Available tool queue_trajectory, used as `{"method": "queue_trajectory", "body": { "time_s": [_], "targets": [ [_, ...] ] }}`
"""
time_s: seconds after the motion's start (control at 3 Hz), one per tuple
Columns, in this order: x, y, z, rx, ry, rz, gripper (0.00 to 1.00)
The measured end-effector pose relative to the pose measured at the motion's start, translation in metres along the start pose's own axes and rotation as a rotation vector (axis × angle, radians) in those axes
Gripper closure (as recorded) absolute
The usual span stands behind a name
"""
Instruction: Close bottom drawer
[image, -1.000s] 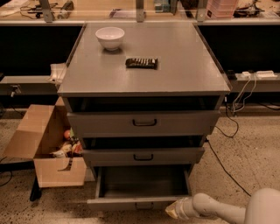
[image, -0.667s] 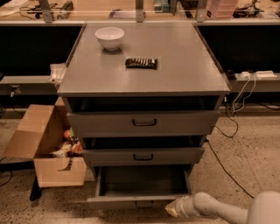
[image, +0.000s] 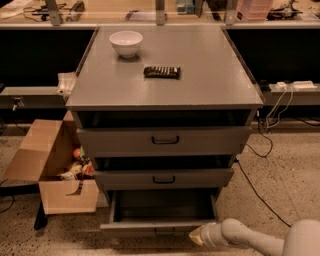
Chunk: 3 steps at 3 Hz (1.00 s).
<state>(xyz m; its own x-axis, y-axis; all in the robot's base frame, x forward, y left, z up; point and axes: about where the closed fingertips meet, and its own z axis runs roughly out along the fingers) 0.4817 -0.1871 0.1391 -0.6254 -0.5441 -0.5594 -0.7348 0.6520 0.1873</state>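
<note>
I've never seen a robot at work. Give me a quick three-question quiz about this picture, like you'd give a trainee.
1. True or false: the bottom drawer is pulled open.
2. Which stands on the cabinet top? A) a white bowl B) a kettle C) a potted plant
3. Fill in: the hand sits low, just in front of the bottom drawer's front, toward the picture's ____ side.

Key: 1 true; 2 A; 3 right.
</note>
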Motion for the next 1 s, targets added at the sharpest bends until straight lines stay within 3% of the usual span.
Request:
{"method": "queue_trajectory", "body": {
  "time_s": [0.67, 1.0],
  "targets": [
    [-0.019, -0.003, 0.014, -0.032, -0.063, 0.034, 1.00],
    [-0.024, -0.012, 0.014, -0.025, -0.077, 0.040, 1.00]
  ]
}}
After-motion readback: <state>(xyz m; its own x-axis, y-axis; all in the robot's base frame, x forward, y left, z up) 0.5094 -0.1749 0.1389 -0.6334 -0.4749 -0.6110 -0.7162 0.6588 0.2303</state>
